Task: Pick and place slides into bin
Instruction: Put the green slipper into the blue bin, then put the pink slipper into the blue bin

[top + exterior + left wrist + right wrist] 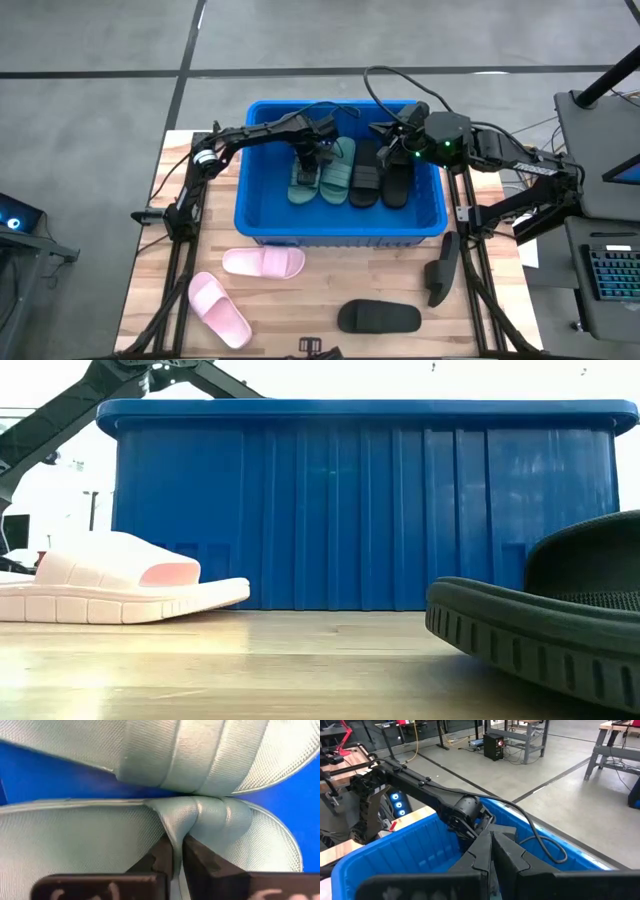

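The blue bin [340, 228] stands at the middle of the table and holds two sage green slides [337, 172] and two black slides [380, 180], side by side. My left gripper [308, 160] reaches down into the bin and is shut on the left green slide [75, 845]. My right gripper [385, 132] hangs shut over the bin's far right rim and holds nothing. Two pink slides [263, 262] [220, 310] and a black slide [378, 317] lie on the table in front of the bin. My left gripper pinches the green slide's strap [192, 817] between its two fingers, where the strap bunches into a fold. The fingers come from above, pointing down. The slide lies sole-down, low in the bin, beside the other green slide [200, 755]. Whether it rests on the bin floor I cannot tell.
Another black slide [440, 268] stands on edge by the bin's near right corner. In the low view, the pink slide [110, 588] and the black one [545, 625] lie in front of the bin wall [350, 510]. Bare wood shows between them.
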You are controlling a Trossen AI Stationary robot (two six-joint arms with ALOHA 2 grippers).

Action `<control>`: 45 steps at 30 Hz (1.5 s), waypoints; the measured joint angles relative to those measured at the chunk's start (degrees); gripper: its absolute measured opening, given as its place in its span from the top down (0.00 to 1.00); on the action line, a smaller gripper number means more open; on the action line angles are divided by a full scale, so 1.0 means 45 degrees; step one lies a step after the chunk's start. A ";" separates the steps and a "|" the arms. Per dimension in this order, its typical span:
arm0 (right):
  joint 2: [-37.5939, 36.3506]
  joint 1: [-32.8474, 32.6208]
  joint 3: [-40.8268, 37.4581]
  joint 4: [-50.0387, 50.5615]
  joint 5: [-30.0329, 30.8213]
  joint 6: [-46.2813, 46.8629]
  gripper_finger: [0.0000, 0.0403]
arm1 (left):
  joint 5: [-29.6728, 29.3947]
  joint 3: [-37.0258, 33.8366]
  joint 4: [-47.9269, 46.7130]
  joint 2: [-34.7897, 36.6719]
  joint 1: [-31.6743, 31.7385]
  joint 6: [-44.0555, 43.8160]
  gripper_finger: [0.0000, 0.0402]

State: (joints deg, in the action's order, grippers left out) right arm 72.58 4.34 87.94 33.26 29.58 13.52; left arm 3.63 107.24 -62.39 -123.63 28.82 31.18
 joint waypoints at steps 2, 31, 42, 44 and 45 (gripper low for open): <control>0.0000 0.0000 0.0000 0.0000 0.0000 -0.0004 0.98 | -0.0058 0.0000 0.0015 0.0000 0.0000 -0.0190 0.93; 0.0000 0.0005 0.0000 -0.0005 -0.0384 -0.0010 0.98 | -0.0252 0.0019 -0.0600 0.1297 0.0019 -0.0634 0.42; -0.0005 0.0005 0.0000 -0.0005 -0.0622 -0.0012 0.98 | -0.0568 0.0019 -0.1245 0.2105 0.0015 -0.1242 0.33; -0.0005 0.0005 0.0000 -0.0005 -0.0628 -0.0010 0.98 | -0.0635 0.0005 -0.1258 0.2389 0.0015 -0.1433 0.33; -0.0006 0.0005 0.0000 -0.0005 -0.0636 -0.0010 0.98 | -0.0683 0.0005 -0.1251 0.2595 0.0015 -0.1534 0.33</control>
State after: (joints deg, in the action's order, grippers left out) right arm 72.55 4.36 87.94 33.23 26.72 13.47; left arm 0.56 107.26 -68.02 -111.96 28.88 24.28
